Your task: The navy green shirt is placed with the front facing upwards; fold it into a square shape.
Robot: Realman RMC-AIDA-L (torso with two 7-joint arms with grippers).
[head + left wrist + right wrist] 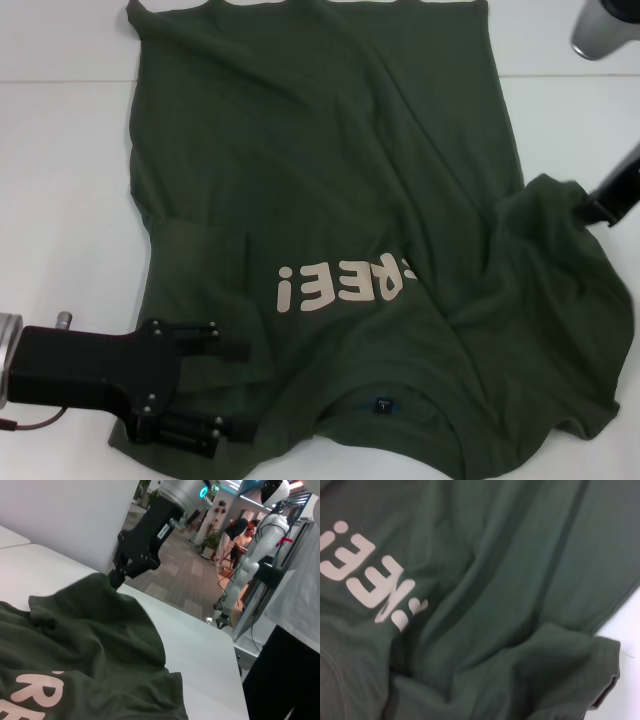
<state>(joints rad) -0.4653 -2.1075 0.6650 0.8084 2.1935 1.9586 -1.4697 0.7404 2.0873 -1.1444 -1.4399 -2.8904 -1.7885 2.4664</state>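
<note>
1. The navy green shirt [330,180] lies front up on the white bench [60,150], collar toward the robot and hem at the far edge. Its beige lettering [340,285] serves as the landmark below.
2. The left pincer [235,390] sits left of the lettering and nearer the robot, over the shirt's left shoulder area. Its fingers stand well apart and hold nothing; one finger lies above a fold of cloth, the other near the shirt's edge.
3. The right pincer [116,576] is right of the lettering, at the shirt's right sleeve [545,205]. It is closed on a pinch of that sleeve, which rises into a raised peak with loose wrinkles running toward the lettering.
4. Step in hand, by judgement: folding the right sleeve inward over the body.
5. Carry the sleeve low and level toward the lettering, keeping the cloth taut.
6. Lay the fold line parallel to the shirt's side edge; release only once the sleeve rests flat.
</note>
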